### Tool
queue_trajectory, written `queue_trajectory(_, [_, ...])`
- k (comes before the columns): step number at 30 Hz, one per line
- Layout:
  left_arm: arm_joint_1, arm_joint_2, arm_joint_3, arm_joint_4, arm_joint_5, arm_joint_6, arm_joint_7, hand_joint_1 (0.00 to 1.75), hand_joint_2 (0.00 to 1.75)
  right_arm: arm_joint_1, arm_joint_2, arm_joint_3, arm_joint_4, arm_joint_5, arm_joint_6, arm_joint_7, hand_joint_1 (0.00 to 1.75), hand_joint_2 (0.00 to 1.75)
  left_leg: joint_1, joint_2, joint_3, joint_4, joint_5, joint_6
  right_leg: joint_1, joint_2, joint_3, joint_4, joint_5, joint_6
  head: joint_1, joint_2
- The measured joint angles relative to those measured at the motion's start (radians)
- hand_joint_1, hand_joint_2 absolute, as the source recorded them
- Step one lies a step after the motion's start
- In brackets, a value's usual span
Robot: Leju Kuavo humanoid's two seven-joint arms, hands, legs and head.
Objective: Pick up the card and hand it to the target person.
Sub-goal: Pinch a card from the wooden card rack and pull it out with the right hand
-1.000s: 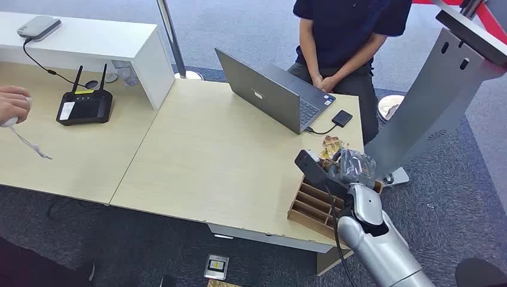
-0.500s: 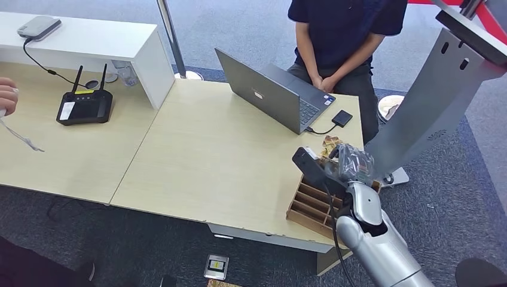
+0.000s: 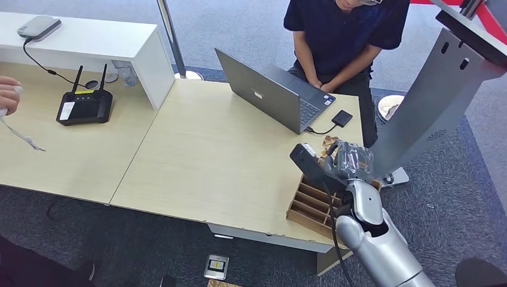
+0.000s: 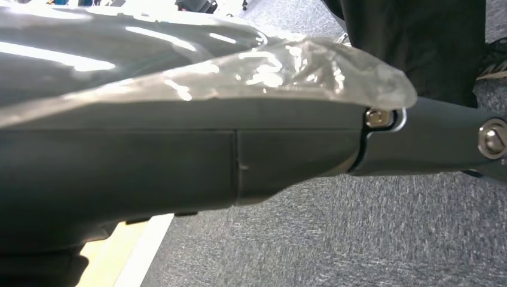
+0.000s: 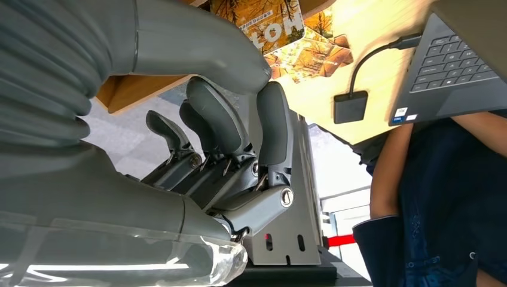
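I stand in an office: pale wood desks (image 3: 221, 155) pushed together on grey-blue carpet (image 3: 466, 179), an open laptop (image 3: 272, 95) with a person (image 3: 344, 36) seated behind it, a router (image 3: 84, 107) with two antennas (cabled to a grey box (image 3: 39, 27) on a white shelf), and a wooden desk organiser (image 3: 311, 206).

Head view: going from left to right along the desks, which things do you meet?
A person's hand at the left edge → black router with two antennas → open grey laptop → small black box on a cable → right hand above the wooden slotted card holder.
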Motion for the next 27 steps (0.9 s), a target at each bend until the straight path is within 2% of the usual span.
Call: queue_trajectory(27, [0.000, 0.000, 0.000, 0.000, 0.000, 0.000, 0.000, 0.00, 0.00, 0.000, 0.000, 0.000, 0.006, 0.000, -0.001, 0.000, 0.33, 1.75, 0.000, 0.000, 0.000, 0.000, 0.000, 0.000, 0.000, 0.000, 0.000, 0.000, 0.000, 0.000, 0.000, 0.000])
